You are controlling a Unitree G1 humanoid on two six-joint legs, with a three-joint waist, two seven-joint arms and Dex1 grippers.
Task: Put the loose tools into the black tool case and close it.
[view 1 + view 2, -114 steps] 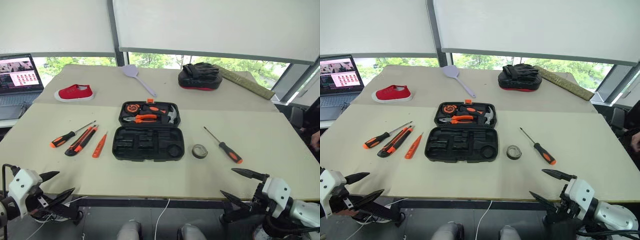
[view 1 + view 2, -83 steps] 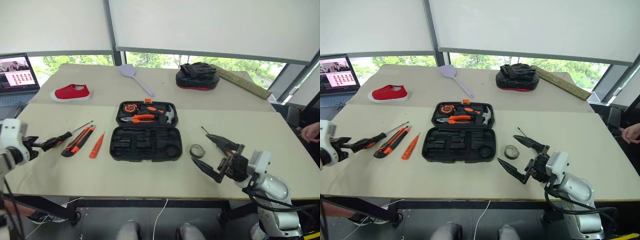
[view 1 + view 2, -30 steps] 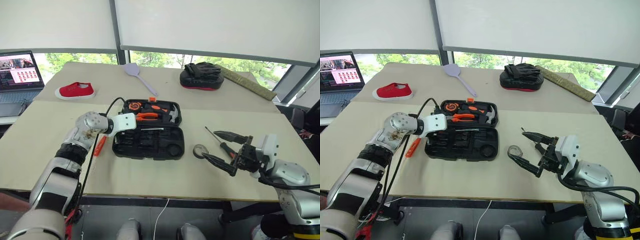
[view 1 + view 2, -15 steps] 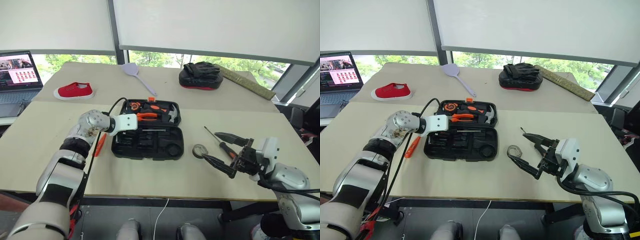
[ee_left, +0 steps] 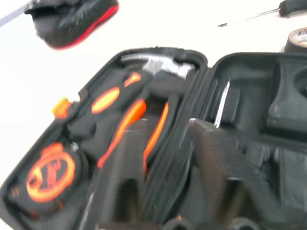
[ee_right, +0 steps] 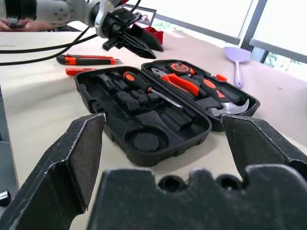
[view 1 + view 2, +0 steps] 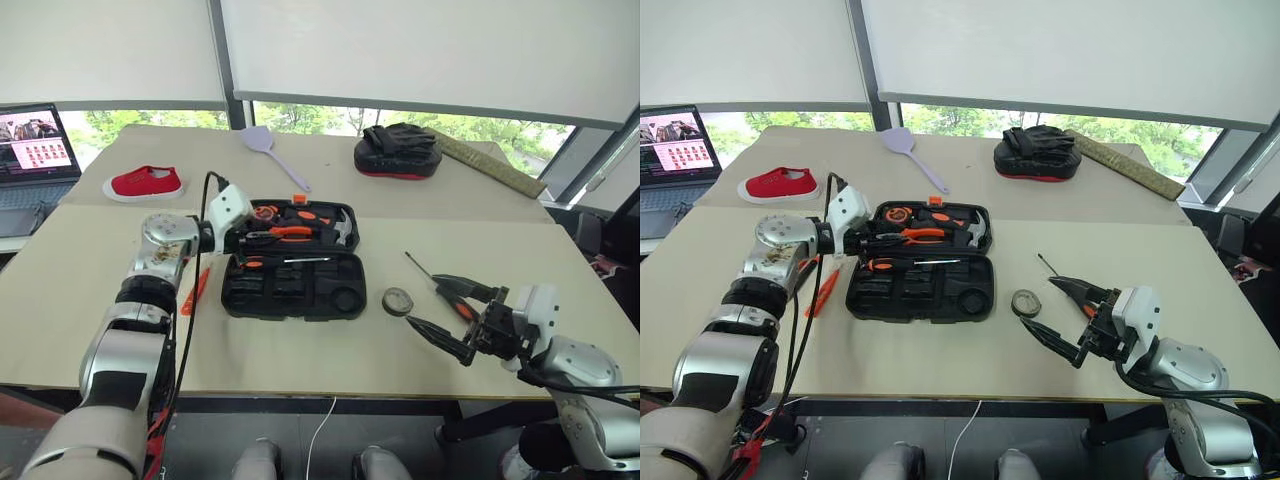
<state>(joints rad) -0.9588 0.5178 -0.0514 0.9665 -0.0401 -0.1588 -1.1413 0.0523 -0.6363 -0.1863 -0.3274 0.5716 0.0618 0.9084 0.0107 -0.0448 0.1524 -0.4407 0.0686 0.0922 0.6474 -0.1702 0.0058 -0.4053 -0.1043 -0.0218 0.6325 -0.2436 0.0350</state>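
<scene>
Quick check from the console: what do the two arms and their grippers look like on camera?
Both arms are silver-grey segmented shells with black joints. Left gripper: white wrist block, tapered black fingers, a black cable looping along the forearm. Right gripper: white block, pointed black fingers.

Setting: office-type test room. Evidence: laptop (image 7: 35, 150) on side desk, roller blinds (image 7: 420, 50), large windows behind tool case (image 7: 293, 272).
</scene>
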